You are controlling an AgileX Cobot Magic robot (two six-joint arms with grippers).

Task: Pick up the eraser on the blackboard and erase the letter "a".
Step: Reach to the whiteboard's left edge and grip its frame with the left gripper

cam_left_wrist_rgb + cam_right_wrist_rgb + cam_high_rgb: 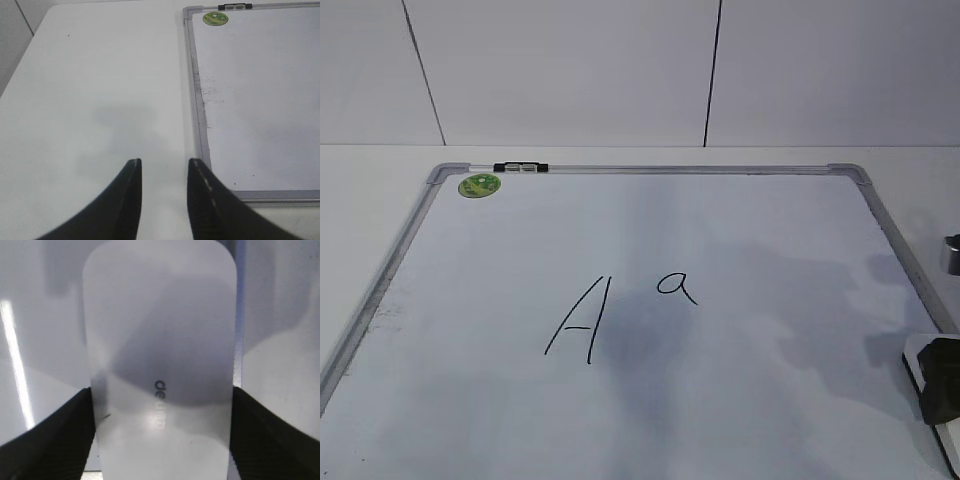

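The table (pixel 360 200) is white and carries the blackboard (pixel 720 230), a white writing surface in a grey metal frame with rounded corners. All positions below are given relative to the blackboard.

On its surface near the far left corner sits a round green sticker (pixel 479 185); a black-and-white clip (pixel 520 167) is fixed on the far frame rail just beside it. Near the centre of the board a large capital "A" (pixel 578 320) is drawn in black marker. The letter "a" (pixel 677 287) stands just to the right of it, slightly farther up the board, intact and legible.

The eraser (pixel 160 355) lies flat at the board's near right edge, white top face up, with faint printed lettering. The right gripper (pixel 160 430) straddles it, one dark finger on each long side, jaws spread wide, the pads at or very near the eraser's flanks; contact cannot be confirmed. In the exterior view this gripper (pixel 938 375) shows only partly at the right border.

The left gripper (pixel 164 172) hangs over bare table just off the board's left frame near its near corner, jaws partly apart, holding nothing.
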